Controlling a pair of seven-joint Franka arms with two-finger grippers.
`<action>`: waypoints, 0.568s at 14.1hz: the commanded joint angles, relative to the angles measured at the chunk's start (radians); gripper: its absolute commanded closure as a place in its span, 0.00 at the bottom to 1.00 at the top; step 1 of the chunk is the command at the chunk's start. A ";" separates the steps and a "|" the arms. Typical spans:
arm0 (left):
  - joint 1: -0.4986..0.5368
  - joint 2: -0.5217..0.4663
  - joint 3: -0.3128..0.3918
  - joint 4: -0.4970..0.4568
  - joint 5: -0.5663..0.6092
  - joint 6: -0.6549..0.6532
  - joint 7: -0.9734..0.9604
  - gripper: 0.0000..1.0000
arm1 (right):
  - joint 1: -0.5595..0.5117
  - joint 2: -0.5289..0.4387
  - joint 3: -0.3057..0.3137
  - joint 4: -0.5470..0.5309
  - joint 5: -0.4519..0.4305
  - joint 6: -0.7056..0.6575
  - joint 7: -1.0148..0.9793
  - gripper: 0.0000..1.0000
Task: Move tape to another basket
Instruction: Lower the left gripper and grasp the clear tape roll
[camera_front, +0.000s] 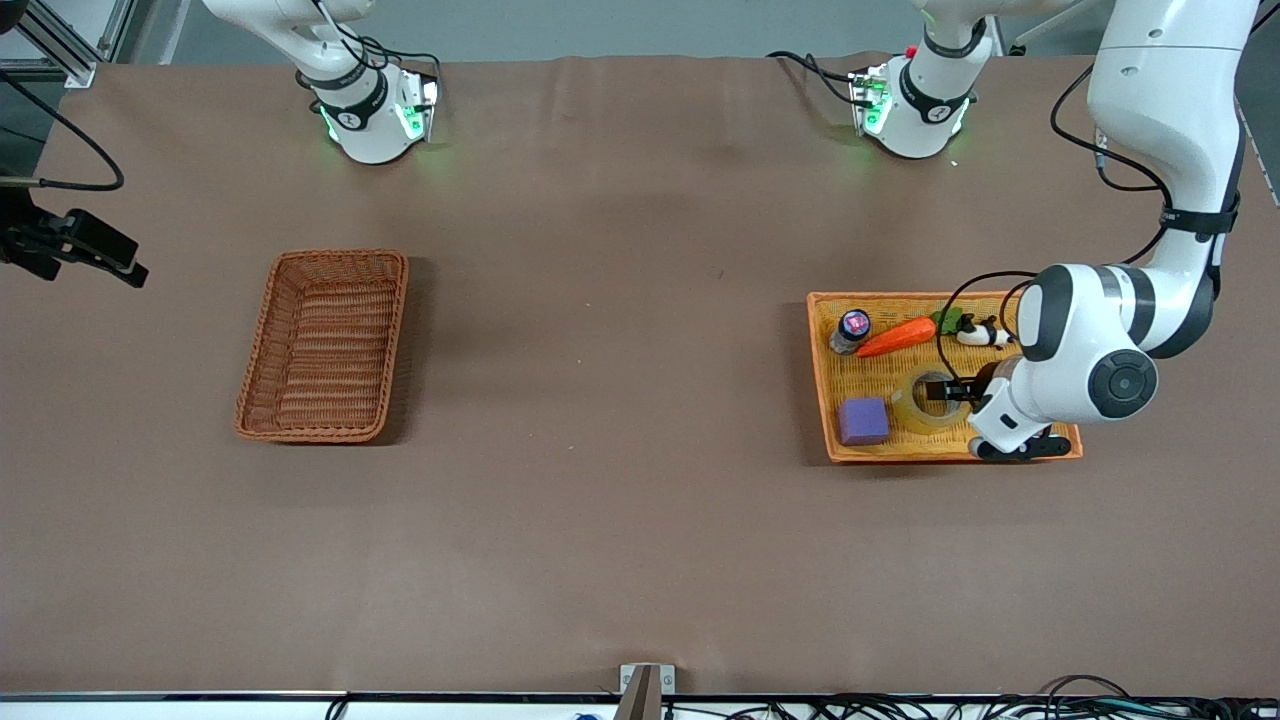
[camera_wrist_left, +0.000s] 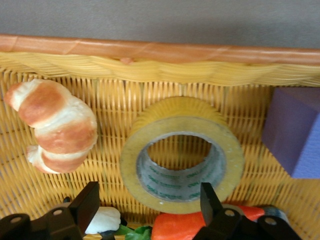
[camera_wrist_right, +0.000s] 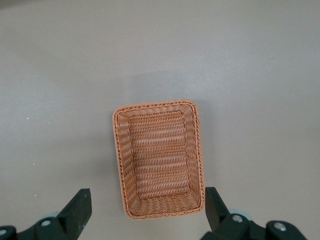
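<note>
So the left gripper (camera_wrist_left: 147, 207) hangs low over the orange tray (camera_front: 826, 400), fingers spread wide, with the tape (camera_front: 928, 404) lying flat right under it, not pinched. The right gripper (camera_wrist_right: 148, 210), also spread apart, waits high above the brown basket (camera_front: 325, 345) at its end.

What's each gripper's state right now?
Left gripper: open, over the translucent yellowish tape roll, holding nothing.
Right gripper: open, empty.

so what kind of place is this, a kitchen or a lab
Most likely a robot lab, not a kitchen: two arms bolted to a brown-covered table, loose cables along its edge, and toy items such as a carrot in an orange tray.
</note>
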 joint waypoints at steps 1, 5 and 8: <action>-0.004 0.042 0.002 0.007 0.022 0.006 -0.015 0.11 | 0.001 0.005 -0.005 0.001 0.012 0.006 0.014 0.00; -0.003 0.108 -0.001 0.029 0.018 0.036 -0.030 0.12 | 0.003 0.006 -0.005 0.001 0.012 0.008 0.012 0.00; 0.002 0.146 -0.002 0.056 0.013 0.031 -0.013 0.45 | -0.002 0.008 -0.005 0.001 0.012 0.008 0.012 0.00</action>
